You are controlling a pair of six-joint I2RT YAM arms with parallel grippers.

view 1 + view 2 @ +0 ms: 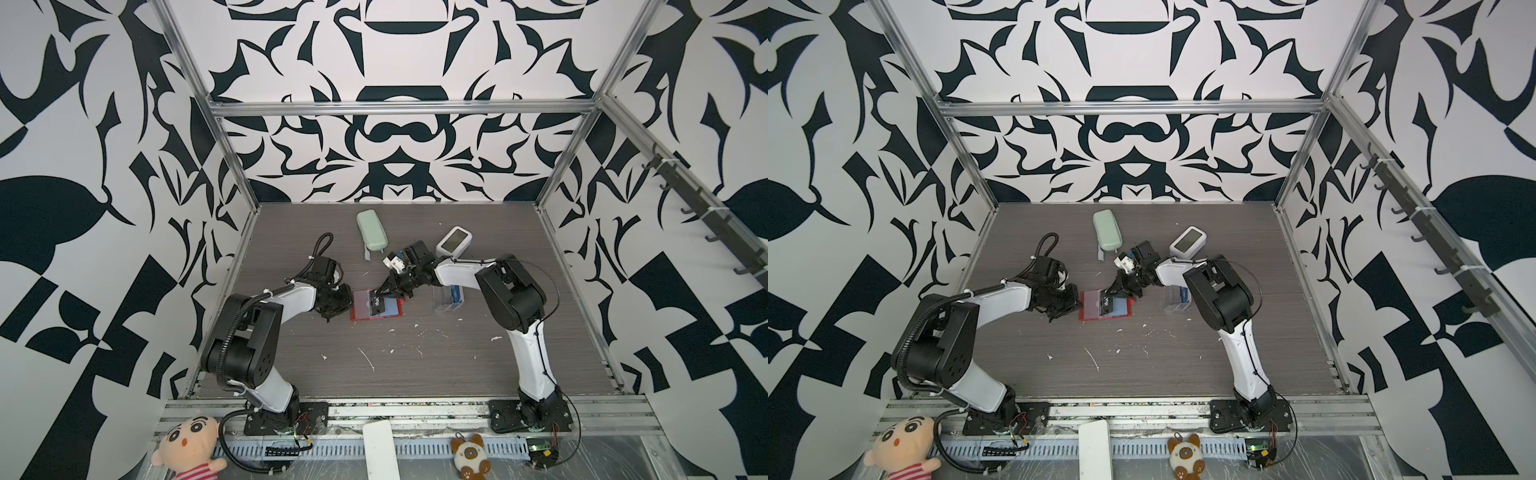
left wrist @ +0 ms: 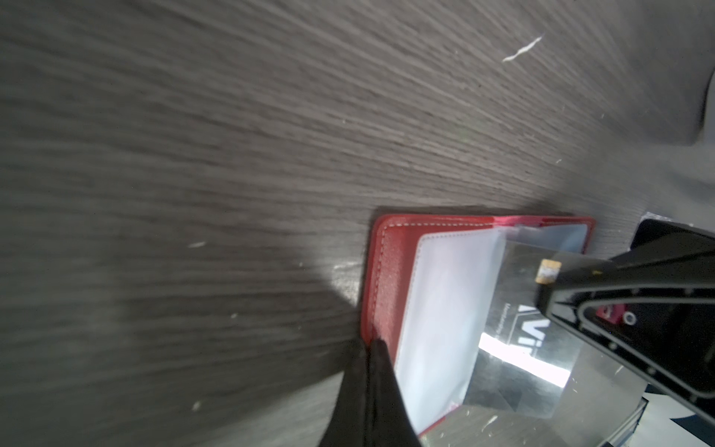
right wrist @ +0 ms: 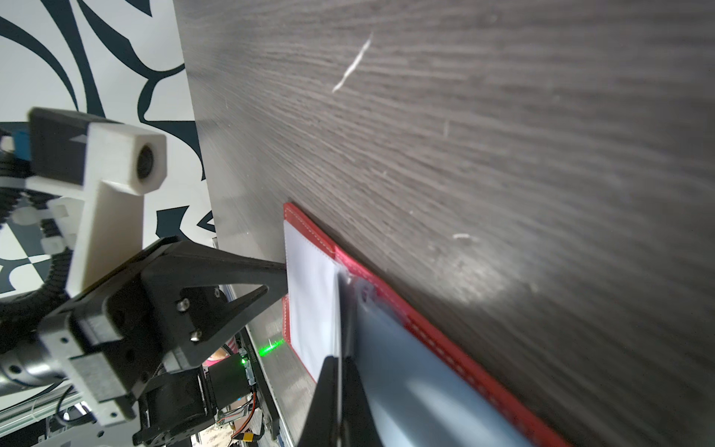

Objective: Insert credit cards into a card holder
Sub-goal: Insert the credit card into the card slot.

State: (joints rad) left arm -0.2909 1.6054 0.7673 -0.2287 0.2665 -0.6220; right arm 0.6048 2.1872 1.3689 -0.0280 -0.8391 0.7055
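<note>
The red card holder (image 1: 374, 318) (image 1: 1105, 318) lies open on the table between the arms, a whitish clear sleeve on its left half and a blue-grey one on its right. My left gripper (image 1: 349, 307) (image 2: 373, 344) is shut on the holder's left cover edge (image 2: 381, 278). My right gripper (image 1: 380, 291) (image 3: 340, 360) is shut on a black credit card with white "VIP" lettering (image 1: 377, 303) (image 1: 1108, 303) (image 2: 522, 329). The card stands tilted on the holder's middle, at the sleeves. It shows edge-on (image 3: 342, 309) in the right wrist view, beside the holder's red stitched rim (image 3: 425, 321).
A clear acrylic box (image 1: 449, 301) with a blue card in it stands right of the holder, under my right forearm. A mint-green case (image 1: 372, 230) and a white device with a screen (image 1: 454, 241) lie farther back. White flecks dot the table; plush toys sit at the front rail.
</note>
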